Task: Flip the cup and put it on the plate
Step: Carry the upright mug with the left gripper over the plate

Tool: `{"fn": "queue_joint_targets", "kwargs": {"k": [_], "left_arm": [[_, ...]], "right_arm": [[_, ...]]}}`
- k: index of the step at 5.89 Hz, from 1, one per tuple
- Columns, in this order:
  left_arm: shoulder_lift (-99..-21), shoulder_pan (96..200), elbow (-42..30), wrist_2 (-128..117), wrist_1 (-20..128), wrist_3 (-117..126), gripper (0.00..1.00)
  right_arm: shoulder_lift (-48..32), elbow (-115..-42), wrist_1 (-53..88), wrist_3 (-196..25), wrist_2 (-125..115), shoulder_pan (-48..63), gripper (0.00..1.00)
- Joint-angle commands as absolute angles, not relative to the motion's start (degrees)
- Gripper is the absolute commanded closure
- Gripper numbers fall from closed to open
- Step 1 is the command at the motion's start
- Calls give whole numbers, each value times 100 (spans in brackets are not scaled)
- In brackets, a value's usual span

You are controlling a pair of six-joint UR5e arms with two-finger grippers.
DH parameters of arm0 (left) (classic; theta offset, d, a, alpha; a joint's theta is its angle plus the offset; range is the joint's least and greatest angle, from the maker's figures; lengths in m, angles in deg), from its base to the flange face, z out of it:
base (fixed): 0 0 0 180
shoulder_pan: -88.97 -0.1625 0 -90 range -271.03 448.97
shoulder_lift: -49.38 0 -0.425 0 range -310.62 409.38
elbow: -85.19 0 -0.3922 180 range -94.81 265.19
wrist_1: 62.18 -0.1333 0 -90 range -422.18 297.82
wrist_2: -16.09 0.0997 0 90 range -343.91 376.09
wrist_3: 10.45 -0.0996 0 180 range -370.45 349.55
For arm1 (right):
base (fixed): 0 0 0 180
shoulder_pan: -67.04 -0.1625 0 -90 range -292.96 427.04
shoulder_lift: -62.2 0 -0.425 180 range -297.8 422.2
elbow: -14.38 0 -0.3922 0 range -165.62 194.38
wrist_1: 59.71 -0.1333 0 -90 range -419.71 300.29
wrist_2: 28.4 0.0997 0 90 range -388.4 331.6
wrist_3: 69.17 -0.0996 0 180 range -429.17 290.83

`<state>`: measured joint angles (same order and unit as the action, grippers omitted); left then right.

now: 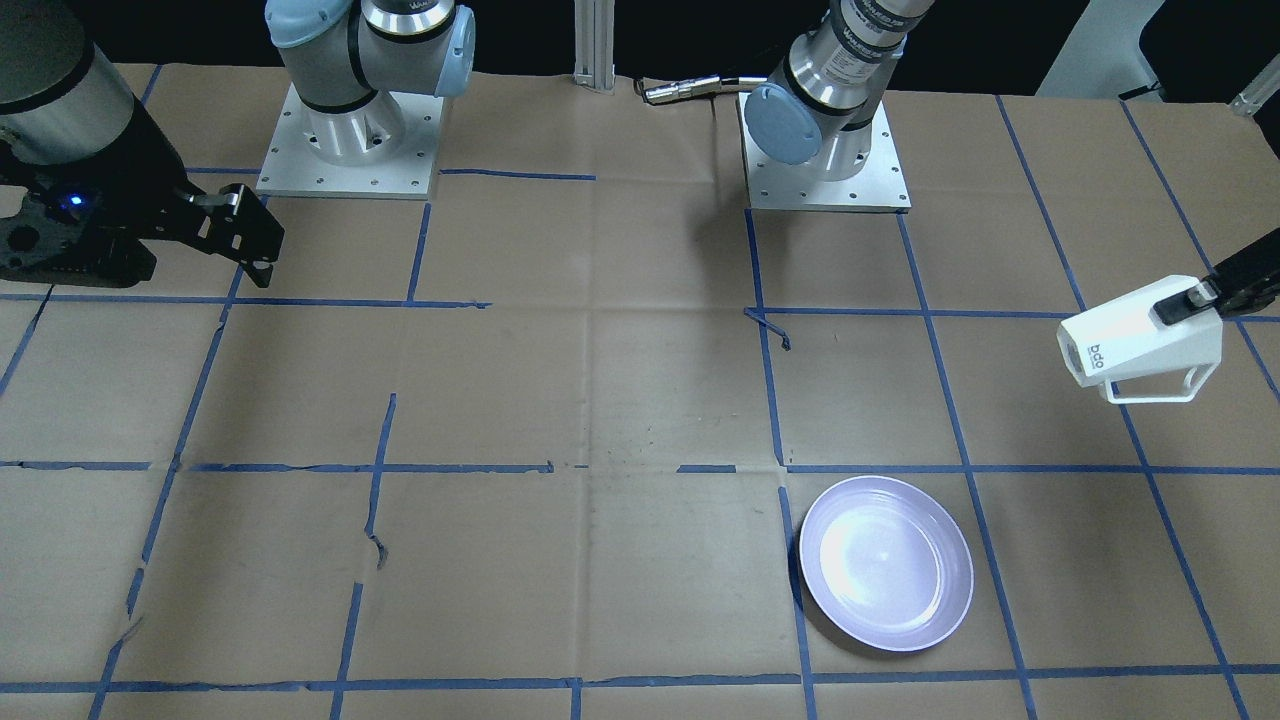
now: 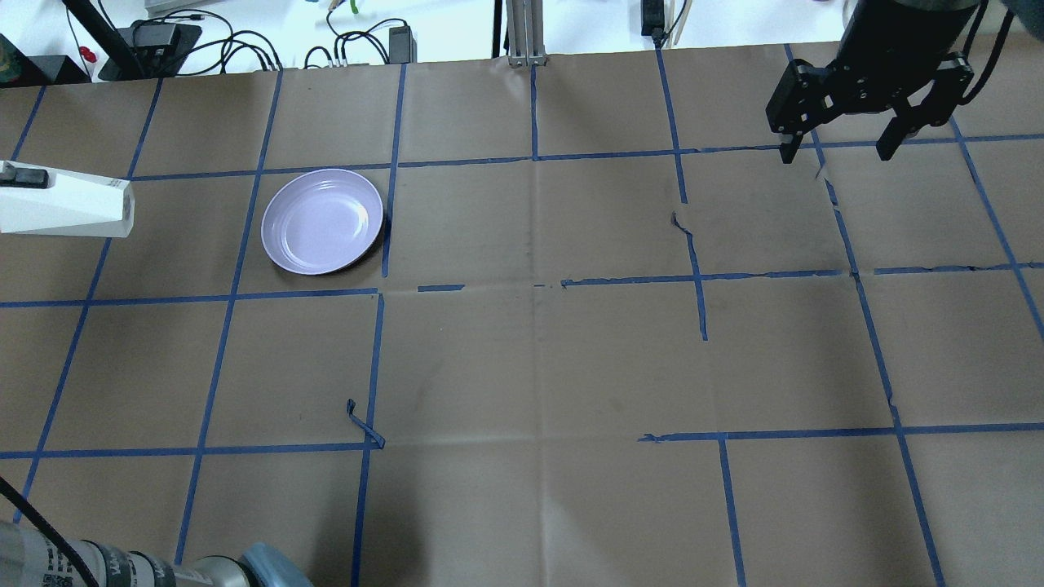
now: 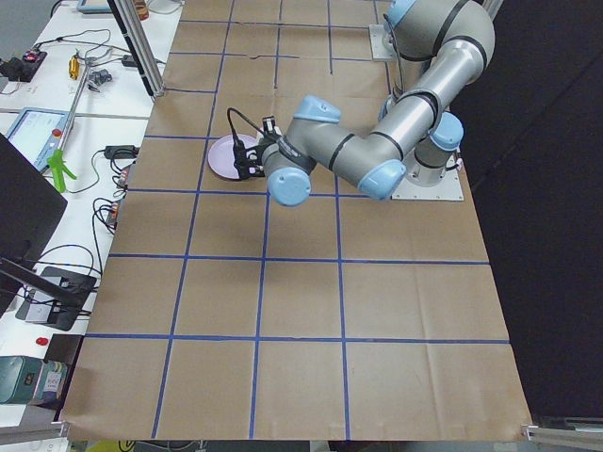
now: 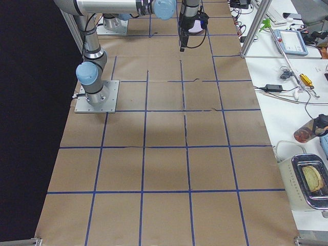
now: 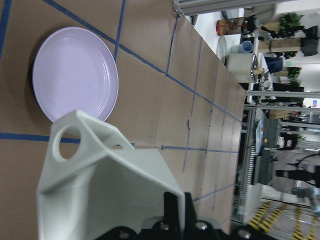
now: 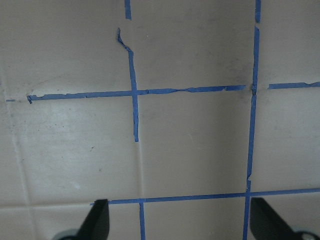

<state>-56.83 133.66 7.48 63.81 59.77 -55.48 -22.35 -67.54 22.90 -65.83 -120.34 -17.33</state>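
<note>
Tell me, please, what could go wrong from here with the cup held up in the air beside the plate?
1. The left gripper pinches the cup near one end only, with the cup on its side above the table. It may slip or swing when turned.
2. The plate lies loose on the paper, apart from the cup. Landing on its raised rim could tip the cup or shove the plate.
</note>
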Motion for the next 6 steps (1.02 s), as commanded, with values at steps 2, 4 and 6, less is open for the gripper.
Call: {"fn": "queue_joint_targets", "kwargs": {"k": [2, 4, 6], "left_arm": [[-5688, 15779, 688, 8577, 2483, -2739, 100], [-5750, 17223, 618, 10093, 1914, -1981, 100], [-5750, 17502, -247, 10520, 829, -2003, 100]], "right_arm": [[-2235, -6754, 2290, -6583, -12033, -1733, 0], [-2235, -6754, 2290, -6583, -12033, -1733, 0], [-2235, -6754, 2290, -6583, -12033, -1733, 0]]}}
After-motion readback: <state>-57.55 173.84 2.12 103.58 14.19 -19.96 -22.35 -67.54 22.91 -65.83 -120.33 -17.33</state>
